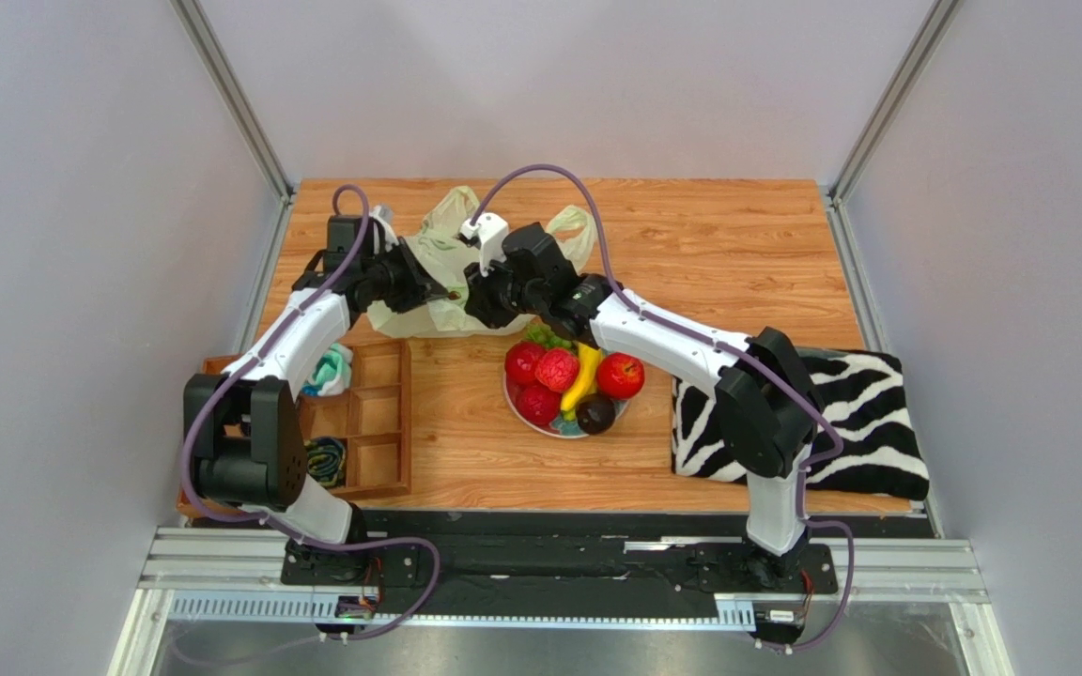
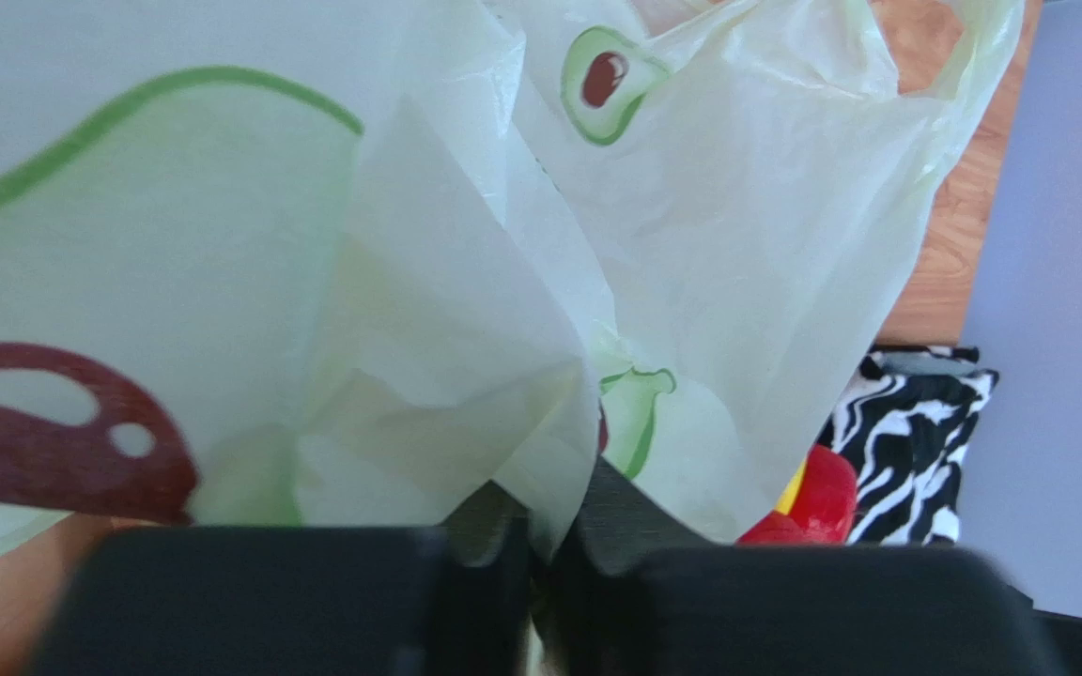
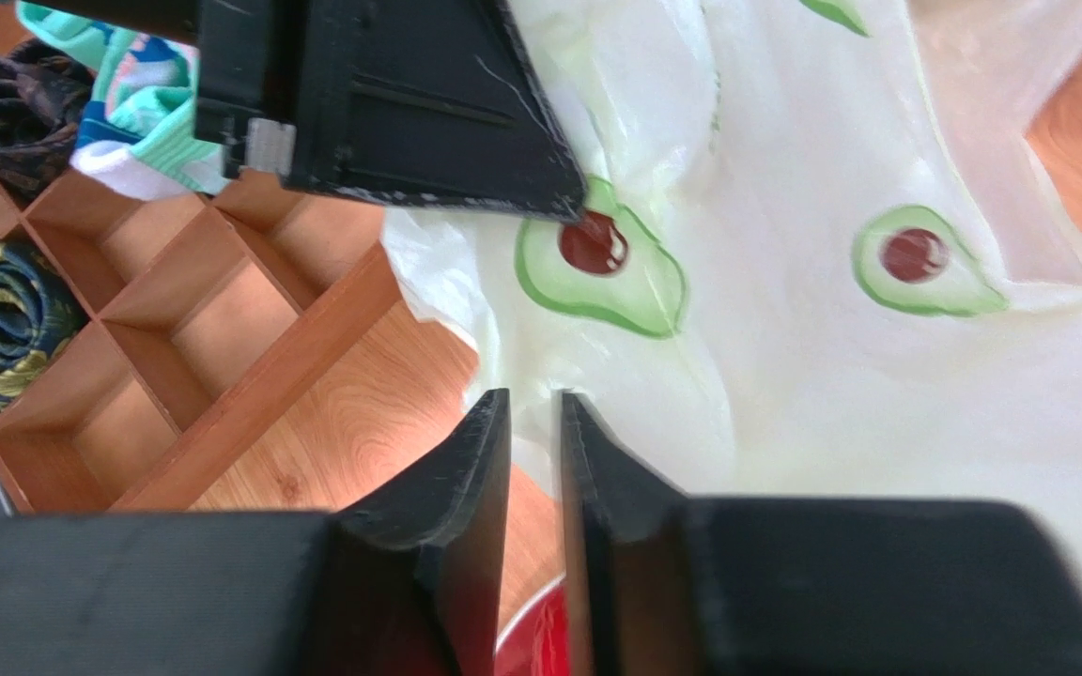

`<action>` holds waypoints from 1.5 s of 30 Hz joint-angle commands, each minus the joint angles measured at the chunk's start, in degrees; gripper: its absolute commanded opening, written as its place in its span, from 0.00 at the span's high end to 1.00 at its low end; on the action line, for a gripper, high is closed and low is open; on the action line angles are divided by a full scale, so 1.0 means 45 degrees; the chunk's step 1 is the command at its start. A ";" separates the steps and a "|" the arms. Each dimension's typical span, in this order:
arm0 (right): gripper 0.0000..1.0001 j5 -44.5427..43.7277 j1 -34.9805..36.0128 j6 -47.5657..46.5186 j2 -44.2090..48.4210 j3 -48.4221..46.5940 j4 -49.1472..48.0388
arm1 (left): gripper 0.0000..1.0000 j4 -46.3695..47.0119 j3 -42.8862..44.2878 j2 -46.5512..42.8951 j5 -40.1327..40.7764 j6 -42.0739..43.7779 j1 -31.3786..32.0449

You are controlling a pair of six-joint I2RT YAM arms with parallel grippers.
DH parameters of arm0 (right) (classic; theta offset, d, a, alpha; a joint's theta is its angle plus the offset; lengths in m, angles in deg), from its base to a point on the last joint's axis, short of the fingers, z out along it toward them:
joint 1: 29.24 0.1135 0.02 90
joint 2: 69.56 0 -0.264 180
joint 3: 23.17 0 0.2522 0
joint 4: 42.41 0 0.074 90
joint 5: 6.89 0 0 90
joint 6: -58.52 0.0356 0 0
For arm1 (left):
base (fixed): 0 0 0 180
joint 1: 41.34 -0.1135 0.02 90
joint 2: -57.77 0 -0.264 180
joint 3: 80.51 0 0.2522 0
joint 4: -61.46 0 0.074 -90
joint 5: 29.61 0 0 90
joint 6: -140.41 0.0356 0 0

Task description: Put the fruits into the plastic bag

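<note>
The left claw (image 2: pixel 540 542) is closed on a fold of the plastic bag (image 2: pixel 773 240); in the left wrist view the thin film is pinched between the two dark fingers and stands up from them like a tent. The right claw (image 3: pixel 533 423) is at the near edge of the same bag. Its jaws stand almost together, with only a narrow slit between, and I cannot tell if a piece of film is inside this slit or not.

The bag lies at the far side of the tabletop (image 1: pixel 730 240), just beyond both claws. It is pale yellow-green, half transparent, wrinkled and very soft, printed with small green avocado marks that have a dark red stone. Its mouth looks flat and not clearly opened.

The fruits (image 1: pixel 557 369) are not yet in the bag. They sit together on a small round plate (image 1: pixel 561 431), just nearer than the bag, below the right arm. There are several round red ones with a shiny skin, a curved yellow banana (image 1: pixel 584 378) between them, a green grape bunch (image 1: pixel 548 338) at the far rim and a dark oval fruit (image 1: pixel 595 414) at the near rim. They look hard and smooth, like toys.

I judge the task to be at its beginning: the bag is being taken and opened, and every fruit remains to be moved.

Further out, a zebra-striped cloth (image 1: pixel 857 409) lies at the right, and a wooden divided tray (image 1: pixel 378 409) with rolled cloths at the left.
</note>
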 commanded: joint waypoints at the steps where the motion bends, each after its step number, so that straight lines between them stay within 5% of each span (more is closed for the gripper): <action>1: 0.70 -0.1603 -0.0111 0.0002 0.1000 -0.1140 0.1933 | 1.00 0.1200 0.0496 -0.0584 -0.0357 0.1050 -0.0002; 6: 0.37 -0.1587 -0.0736 0.0393 0.2424 -0.2060 0.2702 | 1.00 0.2235 0.0808 -0.1601 -0.0334 0.2066 -0.0002; 11: 0.23 -0.2348 -0.1615 0.1248 0.3752 -0.2802 0.3092 | 1.00 0.3819 0.0810 -0.3027 -0.1698 0.3023 -0.0021; 13: 0.22 -0.2545 -0.2453 0.1816 0.3910 -0.3193 0.3444 | 1.00 0.4482 0.0829 -0.3671 -0.2423 0.3451 -0.0040; 28: 0.21 0.5501 -0.8119 0.5958 0.3364 -0.3605 0.4148 | 1.00 0.4173 0.2470 -0.5118 -1.0295 0.1989 -0.0236; 37: 0.20 0.9034 -0.8257 0.7831 0.2721 -0.1009 0.1848 | 1.00 0.2745 0.2352 -0.5646 -1.1587 0.2107 -0.0236; 45: 0.20 0.9818 -0.6325 0.8533 0.1473 -0.0303 0.0381 | 1.00 0.3174 0.2508 -0.5802 -1.2055 0.1522 -0.0236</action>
